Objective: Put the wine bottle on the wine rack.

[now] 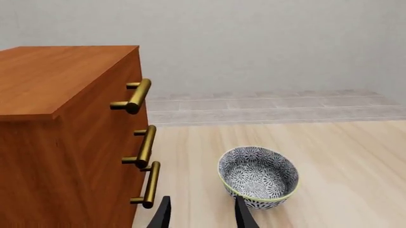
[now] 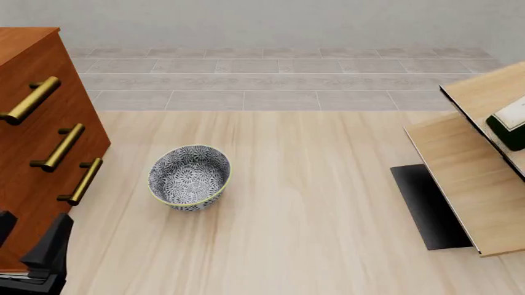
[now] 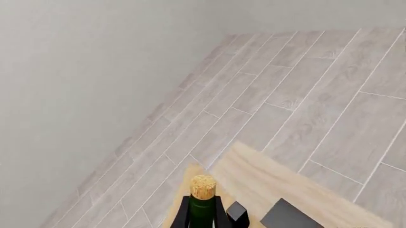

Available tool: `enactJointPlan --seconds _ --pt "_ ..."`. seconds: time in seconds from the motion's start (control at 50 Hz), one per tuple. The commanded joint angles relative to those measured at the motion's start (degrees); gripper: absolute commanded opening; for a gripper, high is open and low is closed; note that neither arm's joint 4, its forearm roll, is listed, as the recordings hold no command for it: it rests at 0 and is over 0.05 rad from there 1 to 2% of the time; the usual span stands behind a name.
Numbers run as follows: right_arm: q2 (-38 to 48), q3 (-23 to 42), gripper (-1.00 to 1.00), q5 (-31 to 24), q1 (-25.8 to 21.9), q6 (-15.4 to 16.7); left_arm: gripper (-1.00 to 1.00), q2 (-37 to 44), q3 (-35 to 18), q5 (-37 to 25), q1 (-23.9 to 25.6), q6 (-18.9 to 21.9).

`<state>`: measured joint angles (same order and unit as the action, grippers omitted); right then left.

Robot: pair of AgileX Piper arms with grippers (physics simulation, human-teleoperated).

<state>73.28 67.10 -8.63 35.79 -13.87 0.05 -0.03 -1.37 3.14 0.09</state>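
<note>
The wine bottle [image 2: 510, 125], dark green with a white label, shows only partly at the right edge of the front view, over the upper panels of the pale-wood wine rack [image 2: 459, 172]. In the right wrist view its tan cork and green neck [image 3: 203, 209] stand between the dark fingers [image 3: 236, 214] of my right gripper [image 3: 206, 216], which is shut on the neck. A pale panel of the rack [image 3: 266, 183] lies just beyond it. My left gripper [image 1: 203, 216] is open and holds nothing, low beside the cabinet and near the bowl; it also shows at the bottom left as the left gripper [image 2: 31, 243].
A reddish-brown drawer cabinet [image 2: 33, 123] with brass handles stands at the left. A patterned blue-and-white bowl [image 2: 189, 177] sits on the wooden table beside it. The rack's flat black base [image 2: 431, 206] lies on the table at the right. Grey tiled floor lies beyond the table.
</note>
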Motion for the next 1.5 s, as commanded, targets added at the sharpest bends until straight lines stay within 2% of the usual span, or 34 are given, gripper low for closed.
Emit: enactJointPlan --seconds 0.02,0.54,1.32,1.34,1.5 --pt "4.82 -3.08 -1.00 0.63 0.56 -2.00 1.00 0.02 -0.01 -0.02 0.10 0.19" --pt "7.81 -4.62 -1.00 3.40 2.98 -1.61 1.00 0.01 0.01 -0.61 -0.17 0.60" --pt "7.40 -5.20 -1.00 3.86 2.05 -2.94 1.00 0.00 0.02 -0.81 -0.35 0.33" --pt "7.39 -5.10 1.00 3.82 2.24 -2.82 1.00 0.00 0.02 -0.83 -0.36 0.27" --pt "7.09 -4.22 1.00 2.83 2.36 -2.85 1.00 0.00 0.02 -0.72 -0.32 0.29"
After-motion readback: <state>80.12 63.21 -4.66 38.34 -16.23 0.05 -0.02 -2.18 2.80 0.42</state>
